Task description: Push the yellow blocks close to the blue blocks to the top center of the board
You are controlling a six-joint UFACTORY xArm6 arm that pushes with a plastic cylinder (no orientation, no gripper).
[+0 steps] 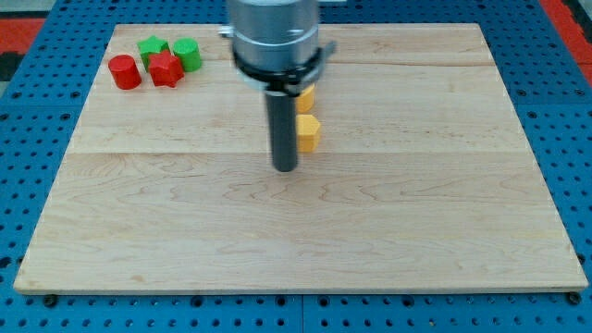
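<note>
Board (416,231) of pale wood fills most of the frame, and it lies on a blue table (573,111) with many small holes, which shows along the left, right and bottom edges of the picture. The large grey body of the arm (275,37) comes down from the top center of the frame and ends in the dark rod. My tip (285,169) stands on the board a little above the middle of the frame, slightly left of center. It is a plain rod, so it has no parts that can spread or press together, and it holds nothing.

Two yellow blocks are just to the right of the rod. The lower yellow block (308,133) sits just beside the rod, a little higher in the frame than my tip; I cannot tell if it touches the rod. The upper yellow block (306,97) is partly hidden behind the rod and the arm, so its shape is not clear. Blue blocks do not show in this view.

In the upper left of the frame four blocks are close together: a red cylinder (124,71), a red star-like block (166,69), a green block (153,46) and a green cylinder (187,54).
</note>
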